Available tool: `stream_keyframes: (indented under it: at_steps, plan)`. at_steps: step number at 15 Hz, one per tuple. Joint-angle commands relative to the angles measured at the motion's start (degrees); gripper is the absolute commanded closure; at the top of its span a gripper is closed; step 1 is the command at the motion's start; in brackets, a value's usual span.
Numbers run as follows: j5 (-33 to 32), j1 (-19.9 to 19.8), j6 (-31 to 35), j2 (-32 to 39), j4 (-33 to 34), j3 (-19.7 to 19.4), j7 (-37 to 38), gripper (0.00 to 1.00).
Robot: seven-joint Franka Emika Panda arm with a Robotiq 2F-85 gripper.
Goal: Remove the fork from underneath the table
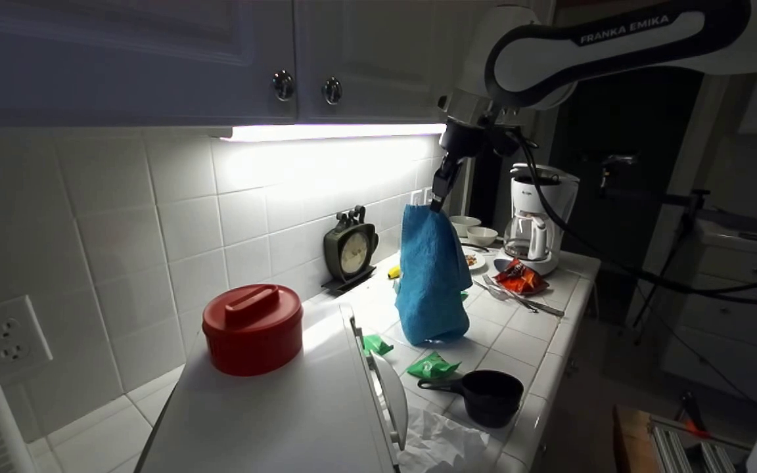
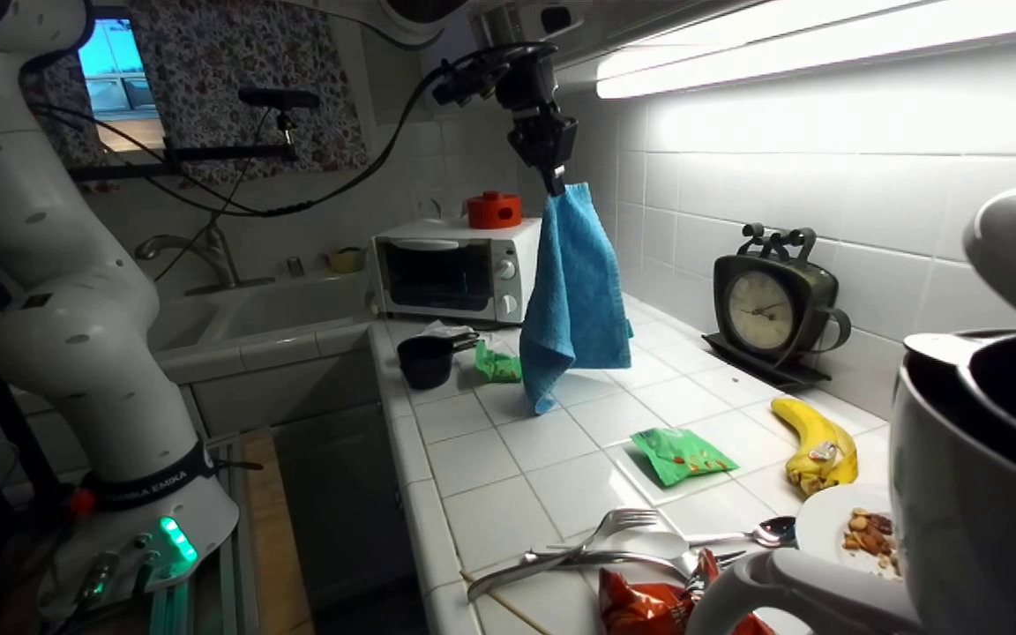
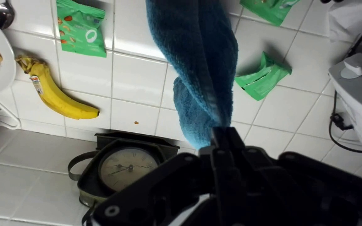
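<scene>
The black end effector (image 2: 556,183) is pinched tight on the top of a blue towel (image 2: 574,300), which hangs over the white tiled desk (image 2: 490,511); whether its lowest corner touches the tiles, I can't tell from here. In an exterior view, bare tiles spread from below that corner to the lower centre of the frame, where the fork (image 2: 618,522) lies on the desk among other cutlery (image 2: 774,531), its handle end close to the front edge. There's clear tile too between the towel and the clock (image 2: 759,309), which sits by the wall (image 2: 905,247) at the right. A black cup (image 1: 493,397) stands near the front edge, lower right of centre in an exterior view. I can read "FRANKA EMIKA" on the arm (image 1: 549,66) at upper right. In the wrist view, the green packet (image 3: 80,29) at upper left shows printed nuts and a white ring, and the banana (image 3: 63,99) below it wears a sticker (image 3: 36,83) too small to read.
</scene>
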Motion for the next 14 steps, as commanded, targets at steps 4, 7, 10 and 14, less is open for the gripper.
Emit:
stream_keyframes:
  at_steps: [4, 7, 10, 14]
  plan:
    - [0.4, 1.1, -3.6, -0.7, -4.1, 1.9, 3.6, 0.51]
    - [-3.2, -0.3, -0.3, -2.7, -7.9, 1.4, 6.6, 0.31]
    - [-6.1, -2.1, 3.3, -3.8, -11.7, 0.1, 7.1, 0.10]
    - [-9.0, -5.4, 11.9, -3.4, -17.8, -3.0, 5.9, 0.00]
